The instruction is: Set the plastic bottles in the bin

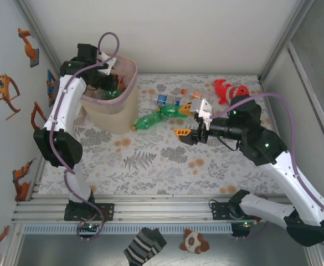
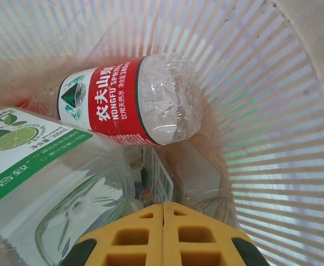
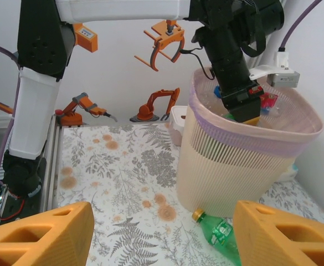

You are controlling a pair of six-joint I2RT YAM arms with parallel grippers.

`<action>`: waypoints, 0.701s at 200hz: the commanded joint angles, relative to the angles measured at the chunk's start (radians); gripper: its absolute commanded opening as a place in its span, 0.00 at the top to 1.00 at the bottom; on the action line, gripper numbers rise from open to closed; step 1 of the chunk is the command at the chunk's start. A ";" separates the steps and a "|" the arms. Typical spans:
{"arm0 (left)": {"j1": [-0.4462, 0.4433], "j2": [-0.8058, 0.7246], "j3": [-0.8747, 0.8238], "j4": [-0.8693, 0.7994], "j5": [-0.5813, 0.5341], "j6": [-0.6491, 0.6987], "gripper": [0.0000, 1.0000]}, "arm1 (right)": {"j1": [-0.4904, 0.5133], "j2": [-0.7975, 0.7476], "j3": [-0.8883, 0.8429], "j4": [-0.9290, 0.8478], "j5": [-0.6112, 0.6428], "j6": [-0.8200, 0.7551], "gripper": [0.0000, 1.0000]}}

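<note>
Since the left gripper (image 2: pixel 163 213) is down inside the bin (image 2: pixel 272 111), yellow fingers pressed together on nothing, the labels are easy to read. A clear bottle (image 2: pixel 128 100) with a red "NONGFU SPRING" label lies just past the tips, and a lime-label bottle (image 2: pixel 34 160) is beside it. The right gripper (image 3: pixel 162 233) is spread apart and empty. A green bottle (image 3: pixel 220 233) lies on the table just ahead of it, by the bin's foot.

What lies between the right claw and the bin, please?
A green bottle lies on its side between the right claw and the bin, clearest in the top view.
</note>
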 commanded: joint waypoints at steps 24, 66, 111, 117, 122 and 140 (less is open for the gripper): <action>-0.007 -0.089 -0.039 -0.213 -0.003 -0.042 0.96 | 0.009 -0.010 0.011 0.012 0.009 -0.007 0.34; -0.007 -0.143 -0.046 -0.200 0.008 -0.055 0.95 | 0.010 -0.008 0.011 0.018 0.005 -0.003 0.34; -0.010 -0.182 -0.057 -0.196 0.001 -0.066 0.94 | 0.012 -0.012 0.005 0.026 0.016 0.016 0.34; -0.010 -0.191 -0.060 -0.192 0.001 -0.069 0.94 | 0.012 -0.010 0.005 0.027 0.022 0.018 0.34; -0.010 -0.199 -0.062 -0.188 0.001 -0.070 0.93 | 0.012 -0.010 0.005 0.028 0.029 0.022 0.34; -0.010 -0.235 -0.066 -0.162 0.006 -0.085 0.92 | 0.012 0.002 0.007 0.034 0.088 0.047 0.34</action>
